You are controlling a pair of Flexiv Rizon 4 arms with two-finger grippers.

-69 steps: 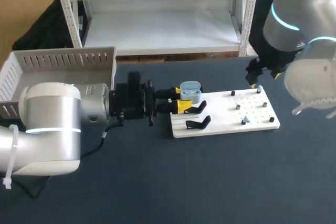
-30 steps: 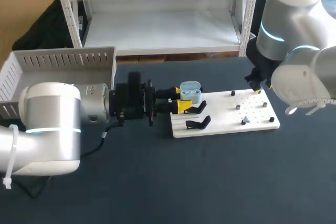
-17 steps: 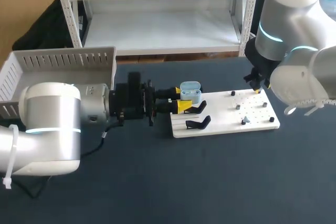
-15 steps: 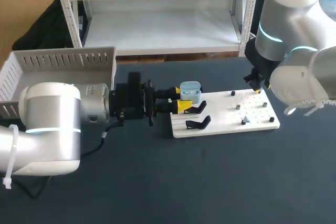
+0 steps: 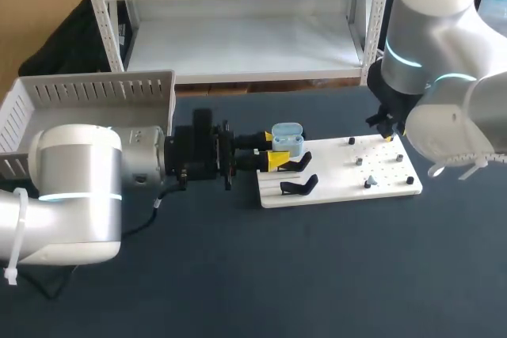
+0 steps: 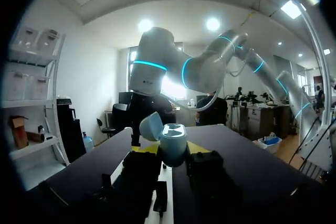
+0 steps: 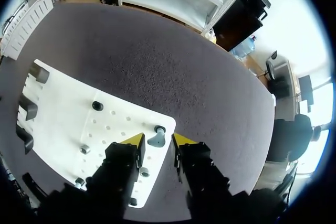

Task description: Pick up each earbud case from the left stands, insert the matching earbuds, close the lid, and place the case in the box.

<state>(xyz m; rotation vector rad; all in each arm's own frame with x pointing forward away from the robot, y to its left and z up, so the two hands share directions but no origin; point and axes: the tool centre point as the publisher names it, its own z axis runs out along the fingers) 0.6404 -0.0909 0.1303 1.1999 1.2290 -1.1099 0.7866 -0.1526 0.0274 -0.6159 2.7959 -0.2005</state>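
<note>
Earbud case (image 6: 173,149) — pale blue, its lid (image 6: 151,126) tipped open — is sitting pinched between the yellow tips of the left gripper (image 5: 276,150), at the left end of the white board (image 5: 388,186), just beside two black stands (image 5: 299,187). Over the board's far right corner the right gripper (image 7: 158,141) is down low with fingers closed around a small grey earbud (image 7: 155,139).
</note>
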